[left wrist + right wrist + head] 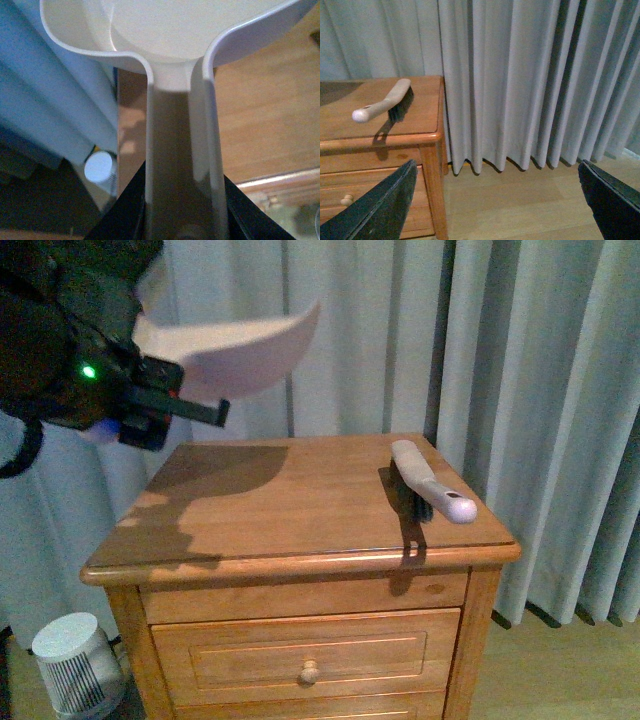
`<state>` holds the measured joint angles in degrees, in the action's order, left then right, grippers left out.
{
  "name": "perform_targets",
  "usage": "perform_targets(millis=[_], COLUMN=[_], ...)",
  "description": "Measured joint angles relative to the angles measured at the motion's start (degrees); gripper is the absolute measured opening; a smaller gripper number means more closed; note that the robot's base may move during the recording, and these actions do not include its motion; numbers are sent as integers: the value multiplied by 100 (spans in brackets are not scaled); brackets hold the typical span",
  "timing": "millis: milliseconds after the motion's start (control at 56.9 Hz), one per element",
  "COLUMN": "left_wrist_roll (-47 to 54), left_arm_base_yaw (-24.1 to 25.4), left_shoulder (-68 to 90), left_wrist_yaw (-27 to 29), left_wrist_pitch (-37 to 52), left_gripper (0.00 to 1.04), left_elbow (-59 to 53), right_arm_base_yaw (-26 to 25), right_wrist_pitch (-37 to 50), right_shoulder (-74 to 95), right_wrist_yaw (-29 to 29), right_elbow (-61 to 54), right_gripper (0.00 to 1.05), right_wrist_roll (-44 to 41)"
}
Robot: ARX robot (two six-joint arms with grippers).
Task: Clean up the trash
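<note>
Front view: a honey-coloured wooden nightstand (280, 510) with a smooth, glossy top, a rounded moulded edge and a panelled drawer with a round wooden knob (309, 672).
Dustpan: a beige plastic dustpan (240, 345), smooth and matt with curved upturned walls, hangs in the air above the nightstand's rear left corner. Its shadow lies on the left part of the top. In the left wrist view its long channelled handle widens into a shallow pan (190, 30).
Left gripper: the black left gripper (170, 410) is clamped on the dustpan's handle. The left wrist view shows its dark fingers (125, 215) pressed against both sides of the handle.
Right gripper: the right gripper (495, 200) is spread wide and holds nothing, off the nightstand's right side and above the floor.
Brush: a hand brush (430, 482) with a pale rounded plastic handle and black bristles lies on the right part of the top, its knobbed tip toward the front edge.
Surroundings: pleated grey-blue fabric curtains (520, 360), a light wood-grain floor (520, 200), and a white round ribbed appliance (75, 660) on the floor at the nightstand's left.
Hard to see: the left arm is a dark blur with one green light. The pan is cut off at the frame edge in the left wrist view, so only part of its inside shows.
Trash: the small crumpled white paper wad shows in no view, so where it lies cannot be told.
</note>
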<state>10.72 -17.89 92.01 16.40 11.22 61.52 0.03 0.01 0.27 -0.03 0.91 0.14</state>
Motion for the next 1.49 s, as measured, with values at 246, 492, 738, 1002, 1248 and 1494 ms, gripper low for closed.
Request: perform_targets(millis=[246, 492, 738, 1002, 1248, 1494], left_wrist_roll=[348, 289, -269, -498, -551, -553], left_arm_base_yaw=[273, 667, 1005, 1021, 1016, 1016], left_shoulder=[-2166, -4651, -6693, -6953, -6964, -6964], left_wrist_yaw=[-208, -614, -894, -914, -901, -905], left_wrist_pitch=[1526, 855, -310, -411, -413, -413], left_gripper=[26, 26, 26, 26, 26, 26], left_elbow=[-2120, -3733, -4389, -4398, -4398, -4398], right_arm_base_yaw=[0, 0, 0, 518, 1043, 1460], right_wrist_pitch=[0, 0, 0, 127, 697, -496], right_shoulder=[0, 0, 0, 490, 3777, 6857], right_wrist_yaw=[0, 0, 0, 1443, 1543, 909], right_elbow=[0, 0, 0, 94, 1941, 4636], right_gripper=[97, 97, 97, 97, 97, 97], right_wrist_roll=[0, 0, 0, -59, 505, 1491])
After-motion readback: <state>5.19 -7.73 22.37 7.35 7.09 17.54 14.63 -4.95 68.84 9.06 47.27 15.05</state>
